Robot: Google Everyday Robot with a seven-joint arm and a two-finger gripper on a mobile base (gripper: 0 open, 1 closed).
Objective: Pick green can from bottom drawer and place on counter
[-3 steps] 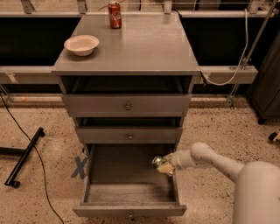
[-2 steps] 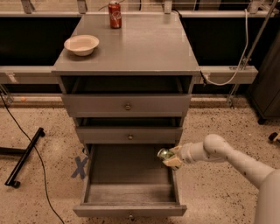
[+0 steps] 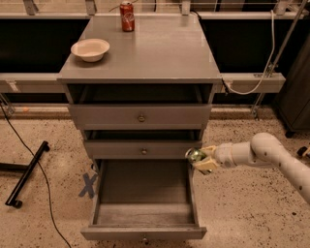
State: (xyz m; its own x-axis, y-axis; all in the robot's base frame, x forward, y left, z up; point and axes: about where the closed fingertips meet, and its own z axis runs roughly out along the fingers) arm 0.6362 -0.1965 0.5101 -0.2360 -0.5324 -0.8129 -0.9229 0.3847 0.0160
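My gripper (image 3: 202, 159) is shut on the green can (image 3: 196, 155), a small shiny green can, and holds it above the right wall of the open bottom drawer (image 3: 145, 231), level with the middle drawer's front. The white arm reaches in from the right. The bottom drawer's grey tray is pulled far out and nothing lies in it. The counter (image 3: 160, 53) is the flat grey top of the cabinet, well above the gripper.
A red cola can (image 3: 127, 9) stands at the counter's back edge and a white bowl (image 3: 90, 49) sits on its left side. The two upper drawers (image 3: 141, 117) stand slightly out. A black stand leg (image 3: 26, 174) and cable lie on the floor at left.
The gripper has lifted the green can up and to the right, out of the bottom drawer, and the arm has drawn back rightwards.
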